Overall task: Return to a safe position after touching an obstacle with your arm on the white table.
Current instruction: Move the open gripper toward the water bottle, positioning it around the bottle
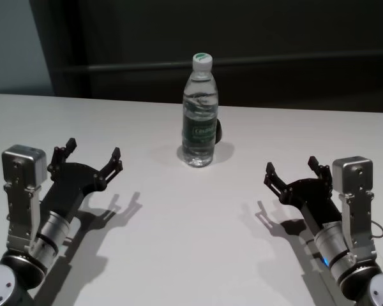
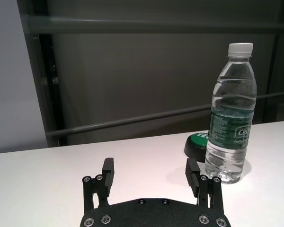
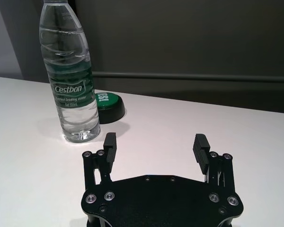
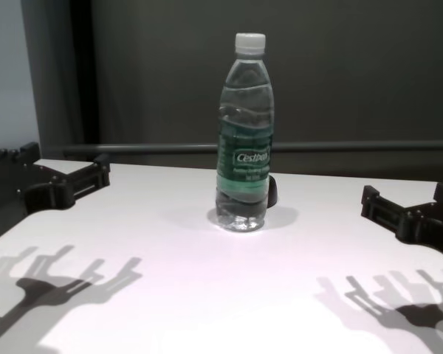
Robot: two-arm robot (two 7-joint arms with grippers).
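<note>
Head view: obstacle (image 1: 199, 115), capped water bottle, upright mid-counter (image 1: 179, 255), between and beyond both arms. Left gripper (image 1: 92, 156) spread, empty; right gripper (image 1: 292, 167) spread, empty, both well apart from bottle.
Left wrist view: tall, nearly full, likely tippy; smooth plastic, slippery.
Right wrist view: best hold at labelled waist; black puck with green top (image 3: 108, 105) just behind base.
Chest view: retreat paths unobstructed.

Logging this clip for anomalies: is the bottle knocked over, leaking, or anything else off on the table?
Nothing stands out. The water bottle stands upright and capped on the white table, no spill around it. A small black object sits behind its base. Left gripper and right gripper are open, apart from it.
</note>
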